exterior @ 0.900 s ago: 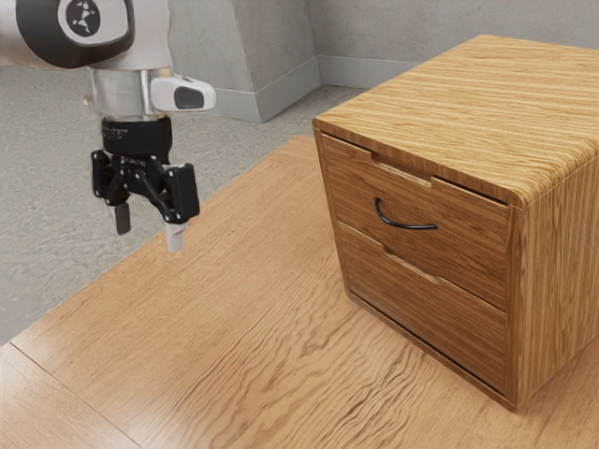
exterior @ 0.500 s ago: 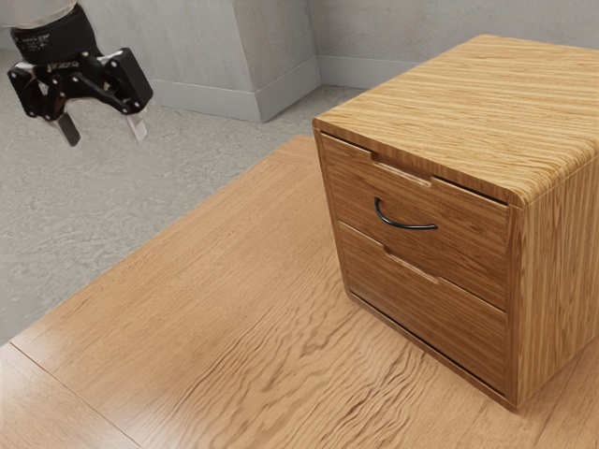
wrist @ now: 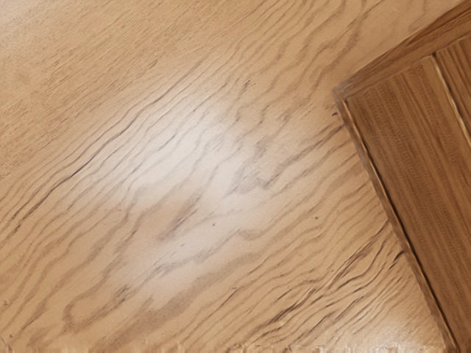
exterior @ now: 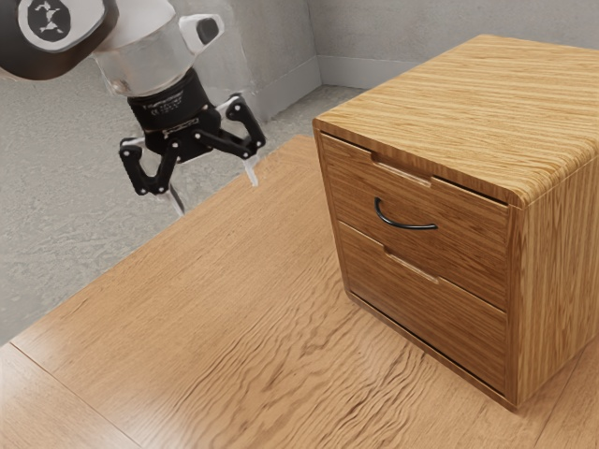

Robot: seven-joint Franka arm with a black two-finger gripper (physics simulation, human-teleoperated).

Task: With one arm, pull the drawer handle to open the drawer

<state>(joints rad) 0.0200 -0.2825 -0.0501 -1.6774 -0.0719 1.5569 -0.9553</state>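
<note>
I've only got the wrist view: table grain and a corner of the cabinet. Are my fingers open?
Observer: Yes. In the exterior view the fingers stand apart, with nothing between them.
Operator: Which drawer carries the handle?
Observer: The upper drawer. Its dark curved handle is well clear of the gripper, toward the exterior view's right.

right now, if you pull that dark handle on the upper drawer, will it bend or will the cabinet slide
The handle looks like a thin dark metal bow: probably stiff, maybe slippery. The cabinet looks bulky and sits flat on the table, so it likely stays put.
</note>
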